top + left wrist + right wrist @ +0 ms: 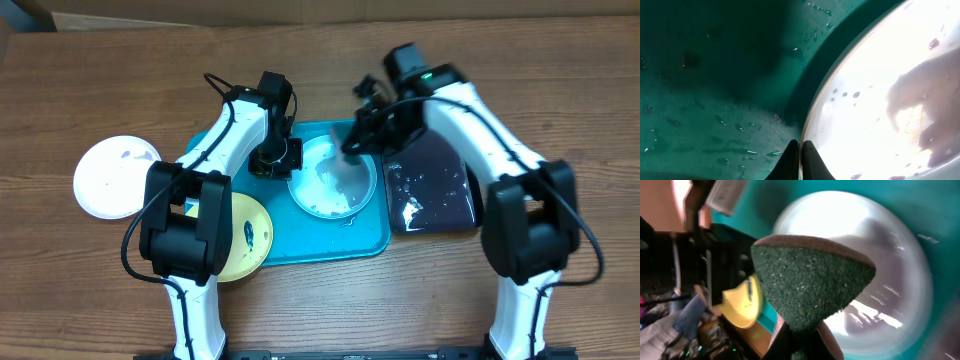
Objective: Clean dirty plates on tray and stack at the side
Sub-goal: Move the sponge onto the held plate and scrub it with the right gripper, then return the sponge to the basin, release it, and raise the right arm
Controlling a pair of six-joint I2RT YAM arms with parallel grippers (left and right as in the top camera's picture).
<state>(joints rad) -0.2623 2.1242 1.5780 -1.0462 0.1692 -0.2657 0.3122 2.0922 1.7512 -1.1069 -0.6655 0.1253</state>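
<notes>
Three plates (117, 177) showing, two trays (370, 240) | yellow plate (252, 235) lying half hidden under left arm (215, 160) | left gripper (800, 158) pinching centre plate (332, 178) rim | right gripper (804, 349) clamping sponge (810, 280).

A wooden table (90, 70) bears a wet black tray (432, 185), green sponge (810, 280) nearby.

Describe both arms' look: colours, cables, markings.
White curved link shells on the left arm and right arm, bulky black joint housings, thin black cables looping outside. Black left gripper and right gripper, dark tapered fingers. A green light glows near the right wrist. No readable markings.
</notes>
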